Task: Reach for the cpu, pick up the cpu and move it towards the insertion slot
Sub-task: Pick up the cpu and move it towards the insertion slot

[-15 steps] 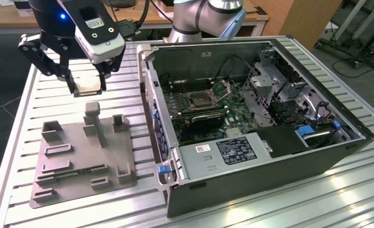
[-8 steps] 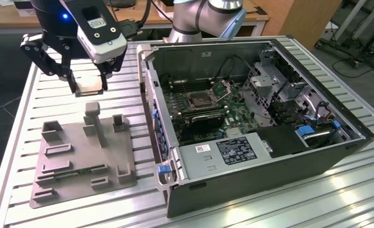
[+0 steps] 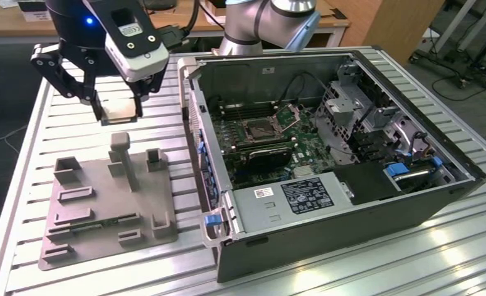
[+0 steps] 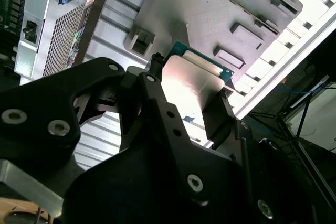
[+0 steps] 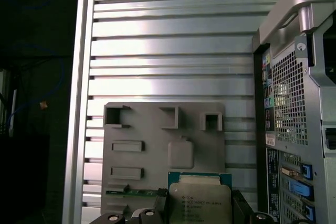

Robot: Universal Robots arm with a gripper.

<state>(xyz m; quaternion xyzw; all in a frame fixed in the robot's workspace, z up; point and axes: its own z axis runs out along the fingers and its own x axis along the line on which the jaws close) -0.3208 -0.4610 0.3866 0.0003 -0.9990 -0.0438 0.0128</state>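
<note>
The gripper [image 3: 119,111] hangs in the upper left of the exterior view, clenched on the cpu [image 3: 119,110] and holding it in the air above the grey fixture [image 3: 103,203] on the slatted tabletop [image 3: 29,185]. In the second wrist view the black fingers [image 4: 218,114] pinch the chip's [image 4: 191,85] edges, metal top gleaming. The insertion slot [image 3: 259,131] sits well apart inside the open computer case [image 3: 341,209], centre frame, its lid plate [image 3: 296,114] tipped up.
</note>
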